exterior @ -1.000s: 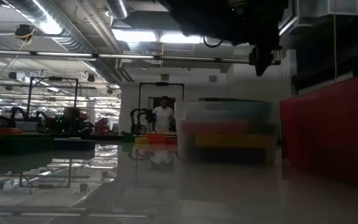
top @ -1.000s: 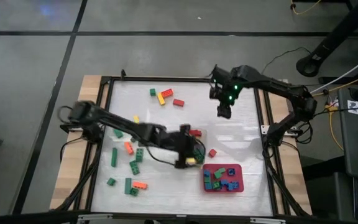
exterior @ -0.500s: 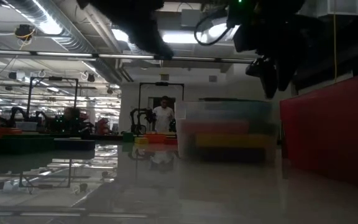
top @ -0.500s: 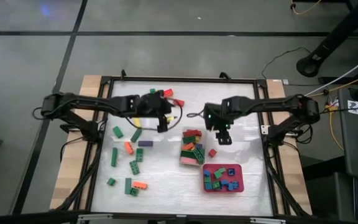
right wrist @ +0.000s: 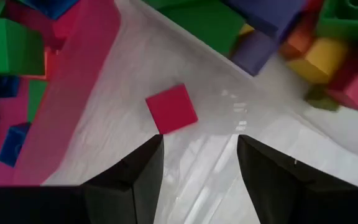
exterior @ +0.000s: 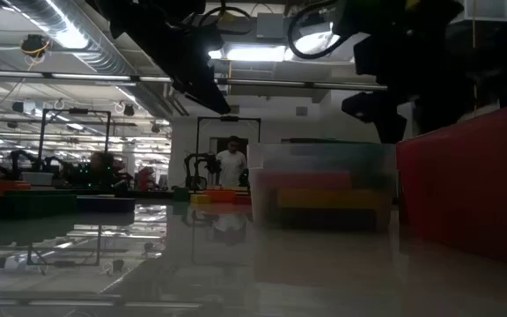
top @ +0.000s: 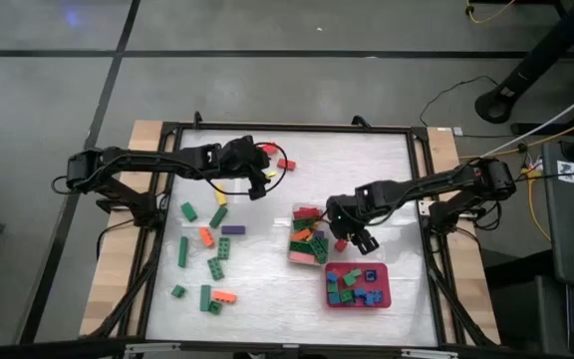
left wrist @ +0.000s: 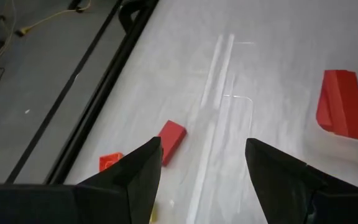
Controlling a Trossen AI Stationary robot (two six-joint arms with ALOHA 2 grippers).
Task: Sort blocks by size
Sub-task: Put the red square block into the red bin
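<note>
Several blocks lie loose on the left half of the table, such as a green one (top: pixel 188 211) and an orange one (top: pixel 207 237). More fill the clear tub (top: pixel 297 257) and the red tray (top: pixel 385 289). My left gripper (top: pixel 259 185) is open and empty above the far left part of the table, near a red brick (left wrist: pixel 171 140) and an orange one (left wrist: pixel 110 162). My right gripper (right wrist: pixel 197 140) is open and empty. It hovers between tub and tray, with a small red square block (right wrist: pixel 171 109) lying flat on the table just ahead of its fingertips.
The tub's wall (right wrist: pixel 278 99) and the tray's rim (right wrist: pixel 86 81) flank the red square block closely. Red and yellow bricks lie at the far left (top: pixel 285 165). The table's far right part shows bare white surface (top: pixel 367 160). A person stands far off in the room (exterior: pixel 231 163).
My left gripper has swung from over the clear tub toward the table's far left, to the red and orange bricks there. My right gripper has come from the far right part toward the near edge and down, to the red square block between tub and tray.
</note>
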